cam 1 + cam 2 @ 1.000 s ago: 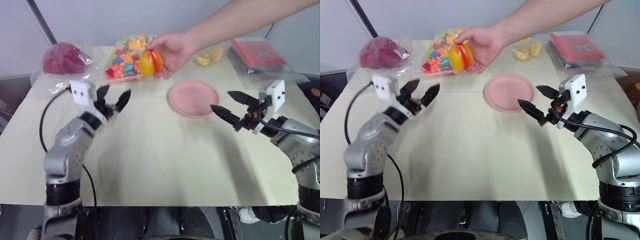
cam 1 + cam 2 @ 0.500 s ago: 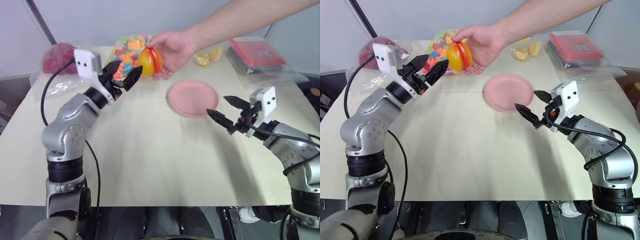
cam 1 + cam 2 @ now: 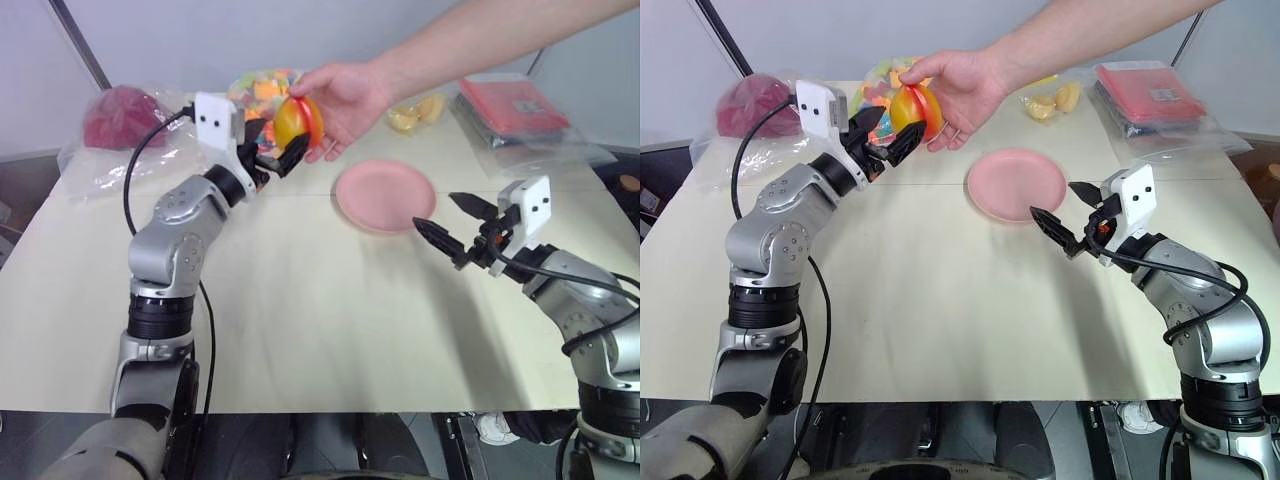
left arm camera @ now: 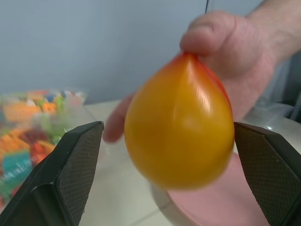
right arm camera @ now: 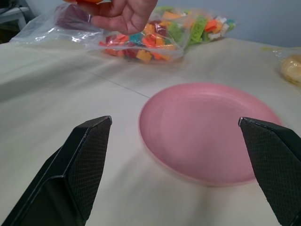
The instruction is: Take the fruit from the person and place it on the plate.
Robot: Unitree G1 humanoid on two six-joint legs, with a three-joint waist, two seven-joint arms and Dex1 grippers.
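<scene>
The left gripper has reached up from the table; its wide-open fingers now flank the fruit, gripping nothing. Beyond them, the person's hand pinches it for handover. Right gripper waits open before the plate.

The person's hand holds the fruit above the worktop, left of and behind the plate, between the left claw's fingers.
</scene>
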